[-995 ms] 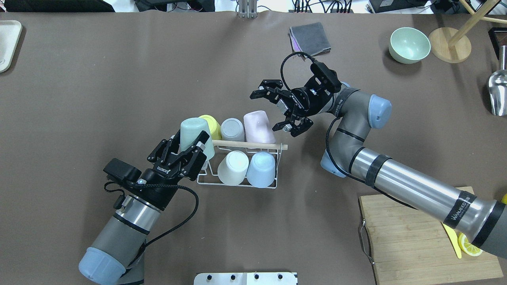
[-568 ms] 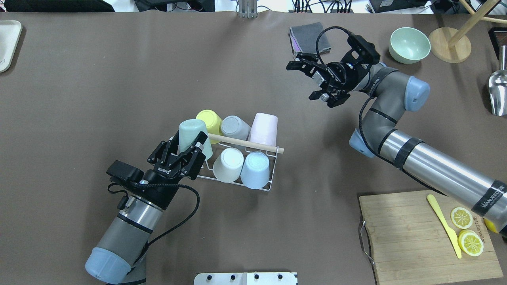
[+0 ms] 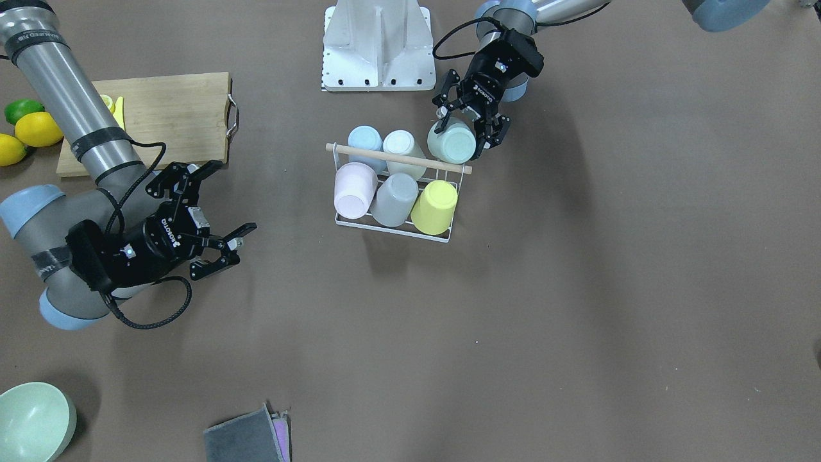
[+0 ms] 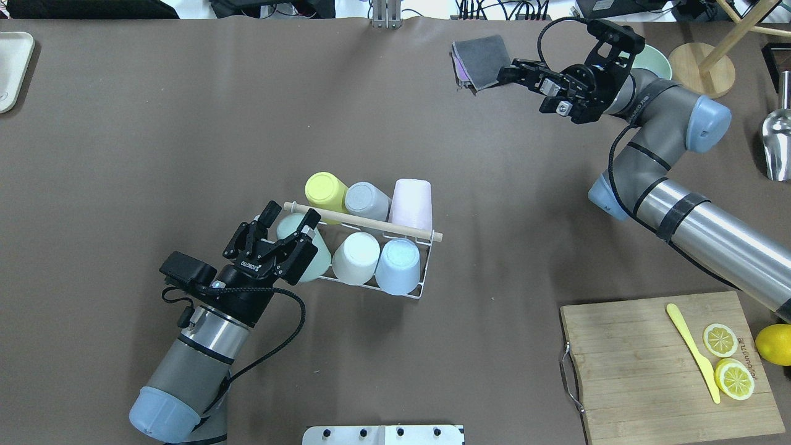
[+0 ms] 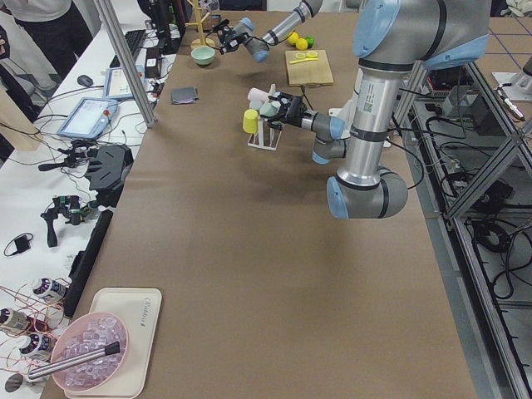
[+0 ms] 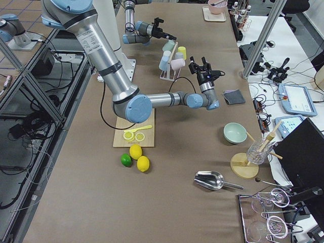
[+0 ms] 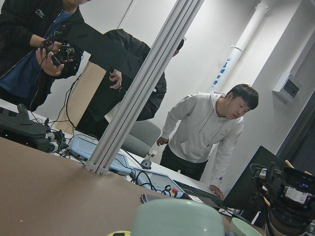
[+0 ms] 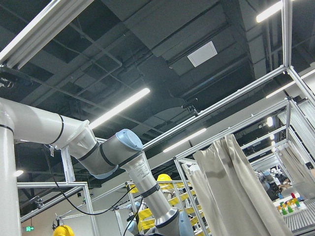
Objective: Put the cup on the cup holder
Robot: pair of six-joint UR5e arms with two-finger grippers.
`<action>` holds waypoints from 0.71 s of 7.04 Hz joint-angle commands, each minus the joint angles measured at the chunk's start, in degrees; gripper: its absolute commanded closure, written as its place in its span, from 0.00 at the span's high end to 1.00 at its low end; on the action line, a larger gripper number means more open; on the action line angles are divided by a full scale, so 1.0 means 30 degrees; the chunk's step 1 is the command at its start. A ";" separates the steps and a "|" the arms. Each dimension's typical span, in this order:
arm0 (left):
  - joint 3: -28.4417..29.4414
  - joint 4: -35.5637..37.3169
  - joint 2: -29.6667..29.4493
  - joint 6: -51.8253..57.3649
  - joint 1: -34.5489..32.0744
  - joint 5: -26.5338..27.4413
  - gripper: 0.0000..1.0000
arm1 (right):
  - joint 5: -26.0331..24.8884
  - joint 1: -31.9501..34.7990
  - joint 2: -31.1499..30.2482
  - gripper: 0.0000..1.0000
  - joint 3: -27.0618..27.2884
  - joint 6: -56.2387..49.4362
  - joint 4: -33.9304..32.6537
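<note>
The cup holder (image 4: 413,295) is a white wire rack with a wooden dowel across its top, at mid-table. It holds several upside-down cups: yellow (image 4: 323,188), grey (image 4: 366,199), pink (image 4: 413,203), white (image 4: 355,256) and blue (image 4: 398,266). My left gripper (image 4: 290,217) is letting go of a mint green cup (image 4: 307,254) that sits tilted at the rack's near left corner; the cup also shows in the front view (image 3: 452,142). My right gripper (image 4: 532,89) is open and empty at the back right, far from the rack.
A grey cloth (image 4: 482,59) lies just left of the right gripper. A green bowl (image 4: 652,59), a wooden stand (image 4: 701,77) and a metal scoop (image 4: 775,142) are at the back right. A cutting board (image 4: 642,371) with lemon slices is at the near right.
My right arm has swung away from the rack to the back right. My left gripper has opened wider to let go of the green cup at the rack's near left corner. The rack has turned a little.
</note>
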 commanded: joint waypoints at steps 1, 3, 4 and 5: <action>0.0101 -0.0074 -0.0042 0.0037 0.0115 0.0394 0.98 | -0.0855 0.0728 -0.0388 0.98 0.1359 0.3718 -0.1534; -0.0364 0.0071 -0.0071 0.0356 -0.0146 0.0485 0.98 | -0.2665 0.1081 -0.0652 0.97 0.2072 0.6531 -0.2631; -0.1005 0.0218 -0.0042 0.1288 -0.0728 0.0399 0.98 | -0.3227 0.1082 -0.0682 0.95 0.2247 0.7065 -0.3270; -0.1331 0.0248 -0.0100 0.2747 -0.1343 0.0311 0.98 | -0.3378 0.0618 -0.0683 0.95 0.2364 0.7129 -0.3770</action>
